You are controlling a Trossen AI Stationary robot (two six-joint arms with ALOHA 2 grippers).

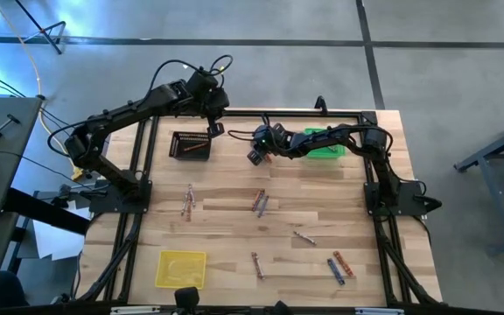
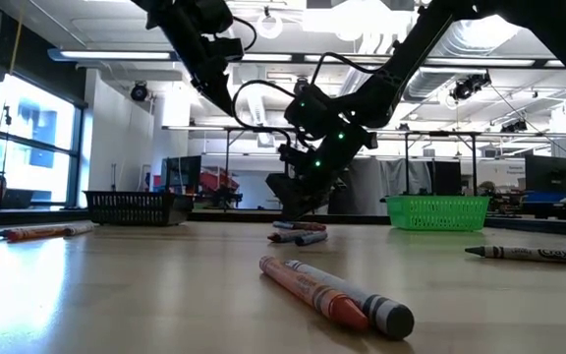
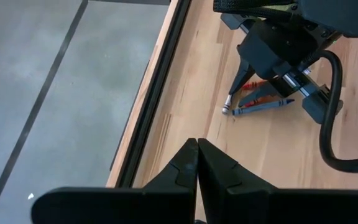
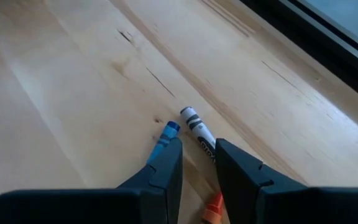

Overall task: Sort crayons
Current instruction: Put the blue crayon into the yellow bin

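Three crayons lie together on the wood near the table's far edge: a grey one [image 4: 193,122], a blue one [image 4: 165,135] and an orange one [image 4: 214,208]. My right gripper [image 4: 197,144] is low over them, open. Its fingers stand on either side of the grey crayon, which runs slantwise into the gap. From above, the right gripper [image 1: 254,157] hides this group. My left gripper [image 3: 197,149] is shut and empty. It hangs high by the far edge [image 1: 216,129], just beyond the black tray [image 1: 191,145]. More crayons lie scattered on the table [image 1: 188,201] [image 1: 259,203] [image 1: 339,267]. My right gripper slants down from the table's right with a finger on each side of the grey crayon [image 4: 199,138], which lies flat on the table. Whether either finger touches it, or the blue crayon beside one fingertip, I cannot tell.
A green tray [image 1: 332,152] stands at the far right, partly under my right arm. A yellow tray [image 1: 182,268] sits at the near left. Single crayons lie mid-table [image 1: 303,236] and toward the near edge [image 1: 257,264]. Black frame rails run along both sides of the table.
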